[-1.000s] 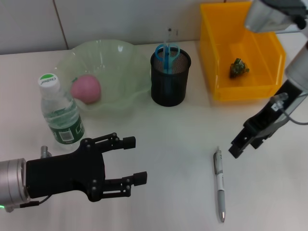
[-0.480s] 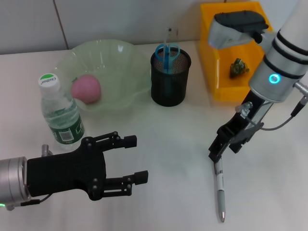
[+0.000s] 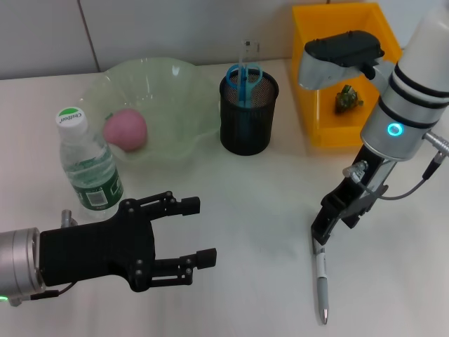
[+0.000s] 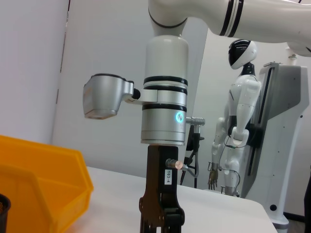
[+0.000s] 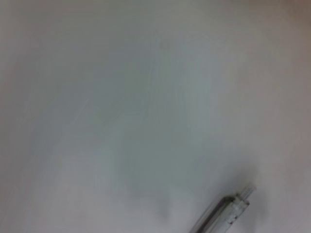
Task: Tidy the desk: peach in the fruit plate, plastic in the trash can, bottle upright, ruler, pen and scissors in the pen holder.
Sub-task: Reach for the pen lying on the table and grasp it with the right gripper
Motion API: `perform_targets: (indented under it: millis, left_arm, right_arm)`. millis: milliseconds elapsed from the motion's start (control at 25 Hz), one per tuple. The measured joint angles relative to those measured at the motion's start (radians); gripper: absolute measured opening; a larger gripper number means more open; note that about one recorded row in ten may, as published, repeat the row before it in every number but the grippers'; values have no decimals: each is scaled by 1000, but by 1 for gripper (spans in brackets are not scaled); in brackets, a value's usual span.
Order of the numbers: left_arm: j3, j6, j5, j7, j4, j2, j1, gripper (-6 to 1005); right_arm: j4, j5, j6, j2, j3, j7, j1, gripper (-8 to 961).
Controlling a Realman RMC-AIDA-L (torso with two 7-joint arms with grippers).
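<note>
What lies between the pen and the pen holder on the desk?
Only bare desk lies between the pen and the pen holder in the head view; the right gripper is right at the pen's upper end.

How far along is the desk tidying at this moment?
Done: peach in fruit plate, plastic in trash can, bottle upright, scissors in pen holder. In hand: right end effector at the pen. Left: pen into holder. Left end effector idle, open.
</note>
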Motion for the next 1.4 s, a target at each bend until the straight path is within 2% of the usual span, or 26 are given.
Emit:
perform_targets:
  millis: [840,1080,1400]
  left_arm:
    - [0,5,1,-8,0,-2,0,813]
    - [1,6,2,-12,0,-2,-1,813]
    - [0,9,1,-12,0,-2,-1,812]
  right_arm:
    - [50,14,61,10,-60,-30,20,669]
    - [52,57,61,11,-136,-35,23,668]
    - [52,60,63,12,-149,-34,28,668]
